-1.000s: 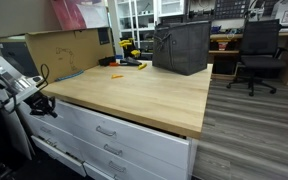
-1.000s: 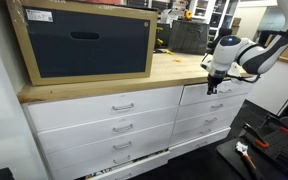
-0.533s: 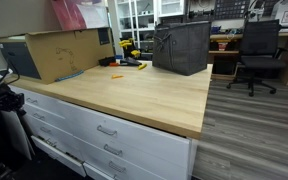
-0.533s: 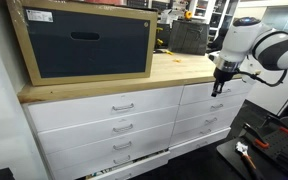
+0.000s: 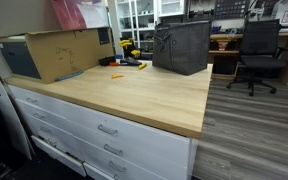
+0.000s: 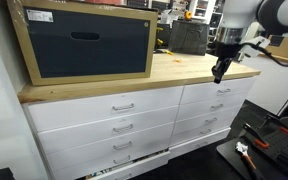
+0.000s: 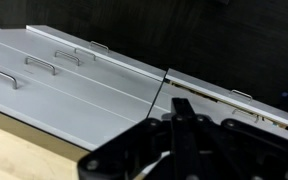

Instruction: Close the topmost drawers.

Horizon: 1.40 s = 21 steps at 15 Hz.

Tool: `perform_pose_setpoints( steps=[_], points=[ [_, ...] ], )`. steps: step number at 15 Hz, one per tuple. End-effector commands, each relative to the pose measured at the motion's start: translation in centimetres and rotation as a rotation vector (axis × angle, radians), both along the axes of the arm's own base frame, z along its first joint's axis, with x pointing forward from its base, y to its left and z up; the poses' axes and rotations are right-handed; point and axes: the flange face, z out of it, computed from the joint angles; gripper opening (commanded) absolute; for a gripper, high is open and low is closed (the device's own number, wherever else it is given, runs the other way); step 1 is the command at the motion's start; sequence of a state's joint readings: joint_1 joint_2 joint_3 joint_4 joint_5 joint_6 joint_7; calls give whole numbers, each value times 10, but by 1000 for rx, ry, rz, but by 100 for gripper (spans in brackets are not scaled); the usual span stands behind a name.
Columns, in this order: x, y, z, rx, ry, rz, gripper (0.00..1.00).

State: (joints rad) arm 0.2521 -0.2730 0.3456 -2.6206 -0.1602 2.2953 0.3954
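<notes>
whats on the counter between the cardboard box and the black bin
Small yellow and orange items, too small to identify, in an exterior view.

A pale wooden butcher-block countertop (image 5: pixel 149 98) carries a large brown cardboard box (image 5: pixel 62 50) at one end, a dark grey fabric bin (image 5: pixel 181 47) near its far edge, and small yellow tools (image 5: pixel 130 64) between them.

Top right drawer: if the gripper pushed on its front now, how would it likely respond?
The top right drawer looks flush with the fronts below, so a push would probably meet a firm stop. Its flat white front seems stiff, unlikely to flex.
</notes>
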Motion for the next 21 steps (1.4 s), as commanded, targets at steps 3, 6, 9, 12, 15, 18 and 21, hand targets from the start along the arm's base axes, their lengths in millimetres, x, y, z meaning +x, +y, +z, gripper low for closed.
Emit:
perform_pose_setpoints(
  steps=[3,6,9,12,15,18,21],
  points=[
    [12,-9,108,-31,30,-156,0],
    [23,-19,146,-37,36,-220,0],
    [36,-28,172,-26,54,-279,0],
    [43,-36,195,-5,74,-322,0],
    [45,-46,222,22,91,-353,0],
    [44,-53,249,48,97,-380,0],
    [40,-57,270,66,104,-381,13]
  ],
)
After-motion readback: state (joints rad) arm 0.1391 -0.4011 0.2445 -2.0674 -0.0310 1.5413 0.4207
